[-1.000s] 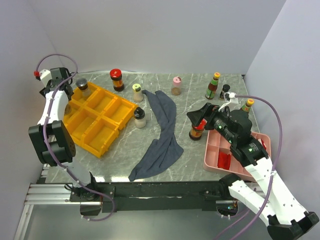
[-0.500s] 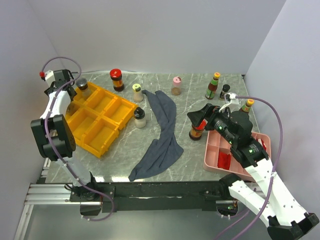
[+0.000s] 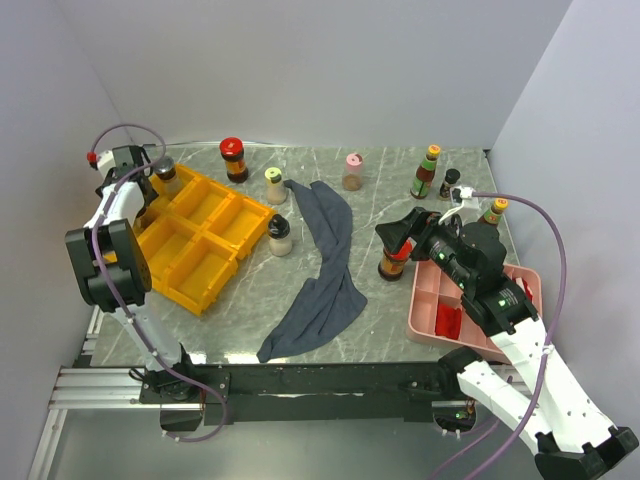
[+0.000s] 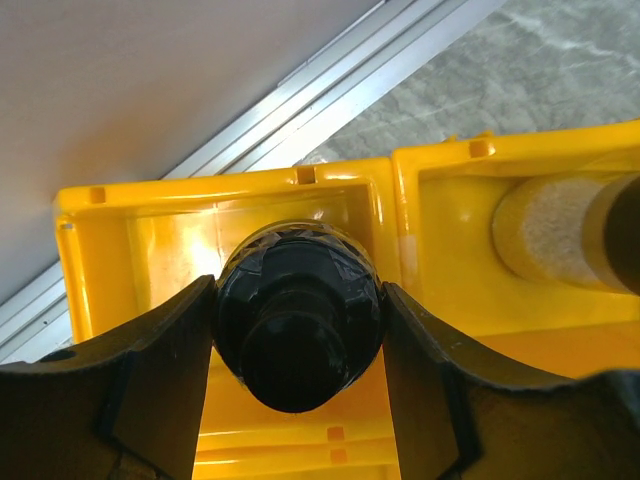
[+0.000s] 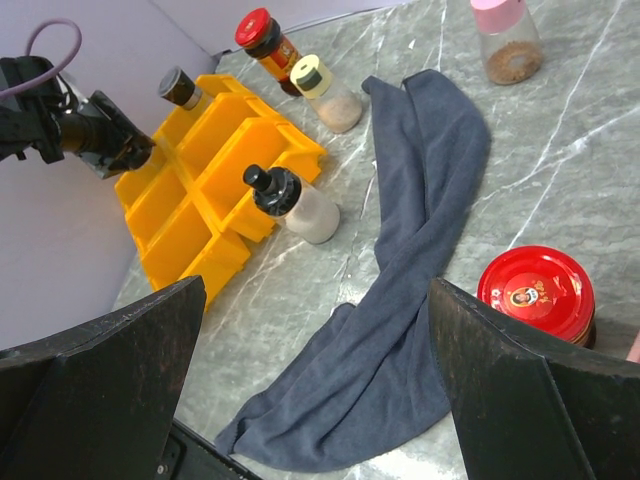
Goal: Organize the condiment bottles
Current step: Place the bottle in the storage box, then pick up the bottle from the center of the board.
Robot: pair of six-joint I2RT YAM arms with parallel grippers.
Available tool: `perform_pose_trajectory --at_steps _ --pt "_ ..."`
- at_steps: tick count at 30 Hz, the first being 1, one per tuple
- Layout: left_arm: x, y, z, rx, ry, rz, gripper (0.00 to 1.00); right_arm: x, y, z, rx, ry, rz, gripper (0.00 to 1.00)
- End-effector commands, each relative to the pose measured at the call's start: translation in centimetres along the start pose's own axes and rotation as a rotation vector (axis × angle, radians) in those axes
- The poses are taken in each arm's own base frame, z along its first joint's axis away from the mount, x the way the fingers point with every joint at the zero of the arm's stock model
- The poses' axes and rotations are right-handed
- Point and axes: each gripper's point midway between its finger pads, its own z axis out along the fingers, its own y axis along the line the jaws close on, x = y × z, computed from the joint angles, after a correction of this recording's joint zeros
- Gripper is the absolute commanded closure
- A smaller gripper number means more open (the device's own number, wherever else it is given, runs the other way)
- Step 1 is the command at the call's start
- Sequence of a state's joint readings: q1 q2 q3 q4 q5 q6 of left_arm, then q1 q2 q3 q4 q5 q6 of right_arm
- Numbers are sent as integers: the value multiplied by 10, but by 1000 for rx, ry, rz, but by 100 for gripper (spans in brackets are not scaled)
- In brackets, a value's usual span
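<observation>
A: Where is the small black-capped bottle [image 4: 296, 268] at this moment?

B: The left gripper [image 4: 298, 345] holds it, one finger on each side of the body, above the corner compartment [image 4: 165, 250] of the yellow organizer tray [image 3: 205, 268]. The wrist view does not show whether the bottom touches the floor of the compartment.

A: How should the arm finish this step well?

B: It should probably go straight down, with the bottle upright and in the middle of the compartment. The walls are close, and the grey-capped shaker [image 4: 545, 238] is in the next compartment, just past the divider. The fingers should open only when the bottle rests on the floor, and only a little. Then the arm should rise straight up, so that no finger tips the bottle.

A: And the right arm?

B: The right gripper [image 5: 316, 285] is spread wide and holds nothing. It hangs near a red-lidded jar [image 5: 537, 292] on the marble table [image 3: 390, 310]. It would do better to wait — or to work only on its own side.
</observation>
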State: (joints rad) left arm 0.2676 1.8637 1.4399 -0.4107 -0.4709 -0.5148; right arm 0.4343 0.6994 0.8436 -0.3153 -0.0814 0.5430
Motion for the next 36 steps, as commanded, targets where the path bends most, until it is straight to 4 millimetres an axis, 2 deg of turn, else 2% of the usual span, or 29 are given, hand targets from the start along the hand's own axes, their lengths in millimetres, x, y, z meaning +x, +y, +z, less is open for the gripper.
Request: perform_pose_trajectory --at_steps 1,5,9,13,16,17,19,20,22,23,24,25,26,28,29,30,31,32,36 --pt "-21 -8 -4 38 -52 -46 36 -9 4 -2 -13 -40 -17 0" --pt "-27 -5 -12 32 -56 -54 23 -8 3 -1 -12 -39 -16 0" --pt "-40 -5 -26 44 -70 -72 3 -11 4 -2 -10 -44 -16 0" --pt "-50 -12 -51 110 -64 -91 1 -11 3 -3 -6 -50 -16 0" --pt "-59 -17 -81 167 -73 -97 1 -13 3 -4 -3 -50 -16 0" --pt "-66 -22 -99 219 -86 -106 1 -13 3 -4 -1 -48 -16 0" --pt "-65 -27 -118 276 -86 -100 1 -14 3 -5 2 -49 -16 0" --pt "-71 -28 -138 321 -108 -113 1 -13 4 -6 0 -49 -18 0" --pt "-64 -39 -159 417 -100 -95 1 -13 4 -6 0 -46 -19 0" --pt "-68 -39 -180 467 -125 -101 1 -13 3 -7 2 -46 -22 0" --pt "-56 -48 -192 545 -97 -82 1 -12 2 -6 8 -45 -22 0" --pt "-53 -54 -204 604 -102 -57 1 -14 2 -6 12 -47 -22 0" --pt "-53 -60 -231 676 -129 -47 1 -13 0 -7 21 -40 -23 0" --pt "-44 -65 -255 736 -141 -14 1 -16 1 -9 30 -40 -29 0" --pt "-38 -71 -279 790 -161 8 1 -14 -2 -9 41 -33 -33 0" --pt "-30 -72 -283 805 -159 24 1 -14 -3 -10 47 -38 -36 0" --pt "-18 -80 -296 852 -153 64 1 -13 -8 -9 65 -38 -41 0" --pt "-16 -79 -304 871 -163 68 1 -10 -10 -10 69 -31 -50 0" --pt "16 -89 -306 892 -124 121 1 -7 -19 -7 115 -13 -64 0"
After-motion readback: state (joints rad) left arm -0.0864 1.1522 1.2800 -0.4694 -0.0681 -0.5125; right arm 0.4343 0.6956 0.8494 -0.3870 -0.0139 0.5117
